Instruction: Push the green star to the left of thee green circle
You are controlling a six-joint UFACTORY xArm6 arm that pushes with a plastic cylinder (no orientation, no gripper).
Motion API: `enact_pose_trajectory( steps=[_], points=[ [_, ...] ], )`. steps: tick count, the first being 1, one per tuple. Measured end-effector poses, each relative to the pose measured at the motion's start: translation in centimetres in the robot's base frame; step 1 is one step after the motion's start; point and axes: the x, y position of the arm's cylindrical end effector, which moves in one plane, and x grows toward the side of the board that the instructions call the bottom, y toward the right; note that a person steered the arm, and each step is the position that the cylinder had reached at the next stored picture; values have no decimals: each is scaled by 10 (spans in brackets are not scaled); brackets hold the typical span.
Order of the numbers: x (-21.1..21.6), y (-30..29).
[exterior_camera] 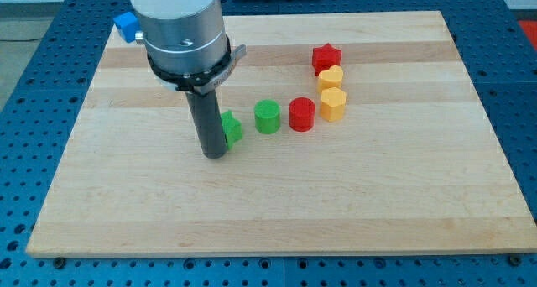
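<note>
Dark rod's tip (215,155) down on pale wooden board (277,211), no gripper fitted, touching green star block (232,128) from view's left. Star just left of green circular block (268,117), apart.

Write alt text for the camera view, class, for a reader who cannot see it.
My tip touches the green star, just left of the green circle on a wooden board. Rightwards sit a red cylinder, two yellow blocks and a red star.
</note>
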Motion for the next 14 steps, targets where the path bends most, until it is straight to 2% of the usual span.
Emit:
enact_pose_trajectory(
  steps=[4, 9, 12, 13, 14],
  points=[
    [-38, 0],
    [-45, -27],
    [-46, -23],
    [-50, -33],
    [-86, -79]
  ],
)
